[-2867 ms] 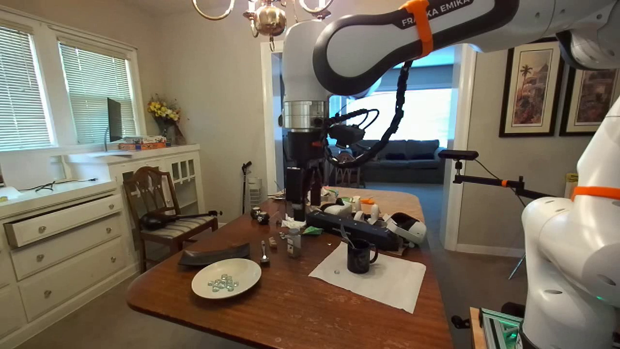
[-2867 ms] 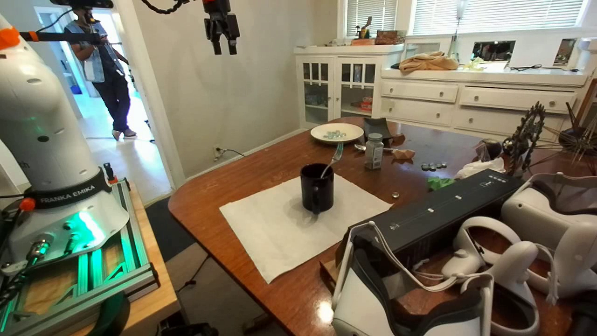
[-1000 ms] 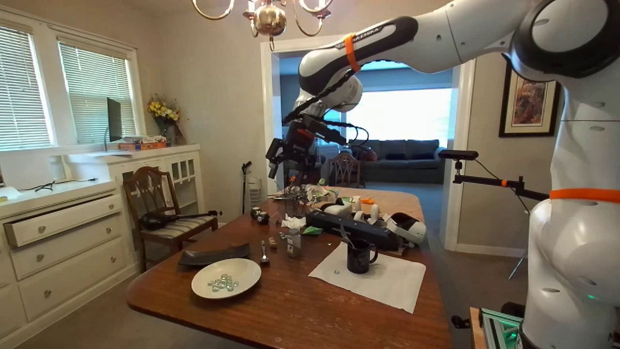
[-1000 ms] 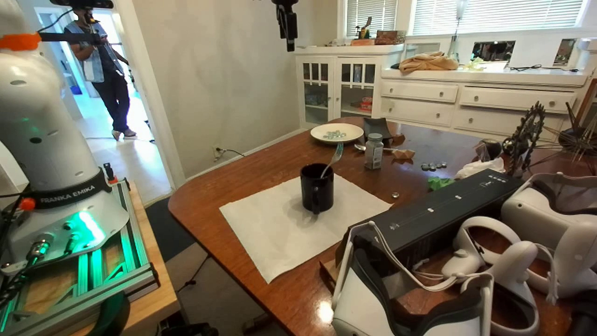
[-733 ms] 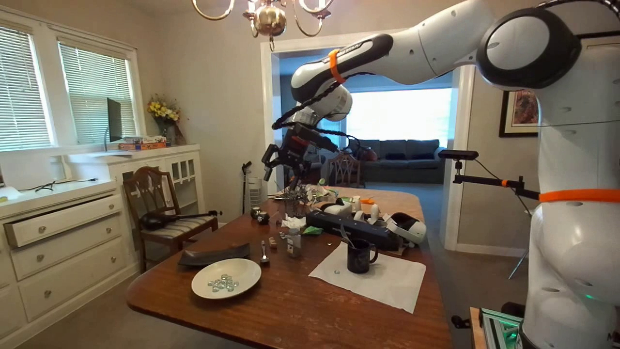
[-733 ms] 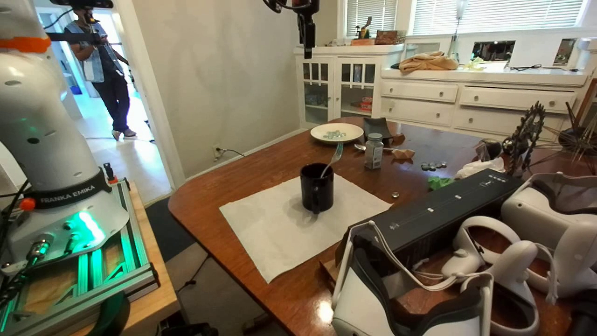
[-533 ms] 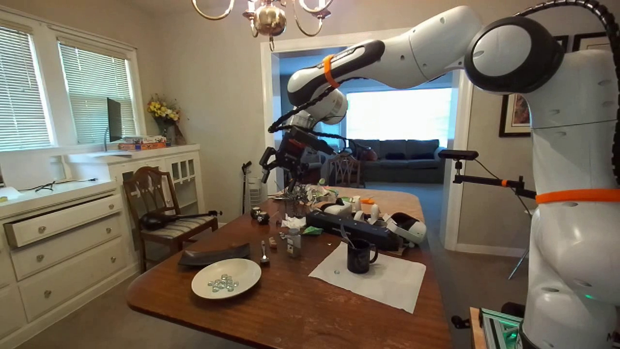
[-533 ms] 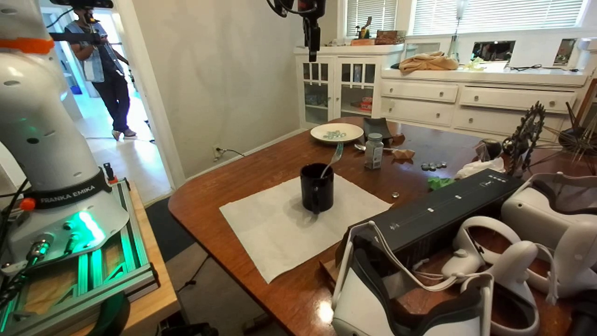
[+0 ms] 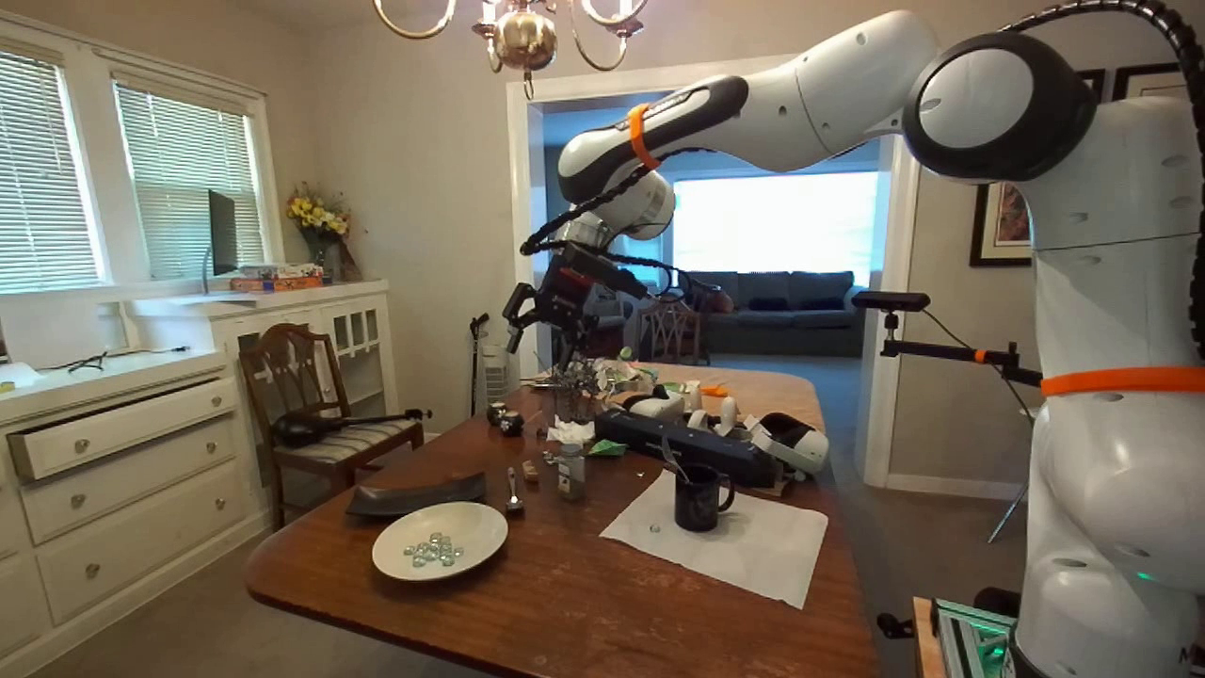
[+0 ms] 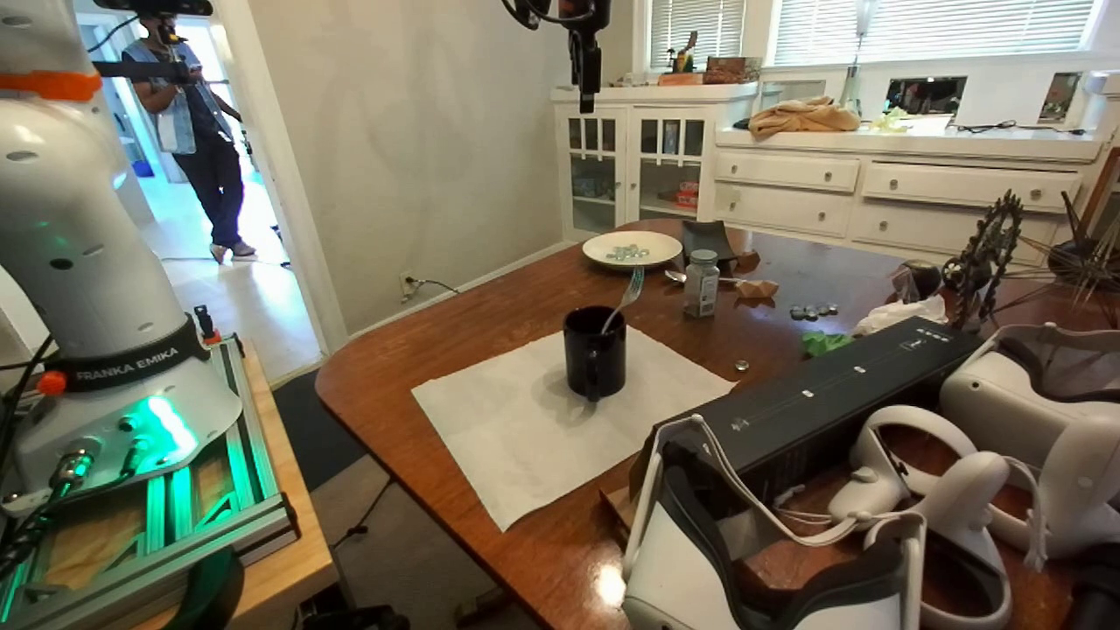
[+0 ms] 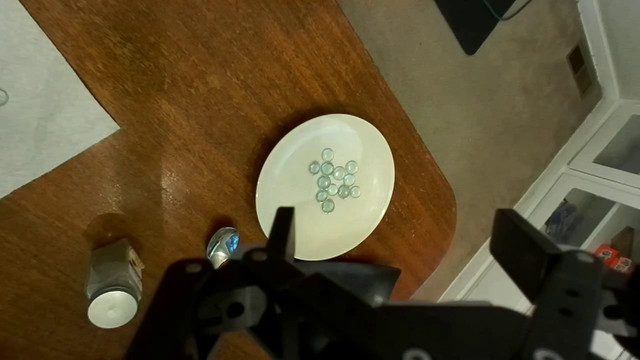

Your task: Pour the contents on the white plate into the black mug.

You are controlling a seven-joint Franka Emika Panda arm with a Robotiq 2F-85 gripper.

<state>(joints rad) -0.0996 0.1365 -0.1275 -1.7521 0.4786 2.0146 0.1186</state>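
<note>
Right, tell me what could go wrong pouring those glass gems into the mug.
The fork leaning in the black mug might deflect falling glass gems. The white plate is far wider than the mug, so some may scatter onto the white sheet. The black tray lies close beside the plate, so the open gripper could knock it while grasping.

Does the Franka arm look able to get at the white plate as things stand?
Probably yes: the pincer is open, and nothing visible blocks the white plate from above; the dark tray close by could crowd one side.
</note>
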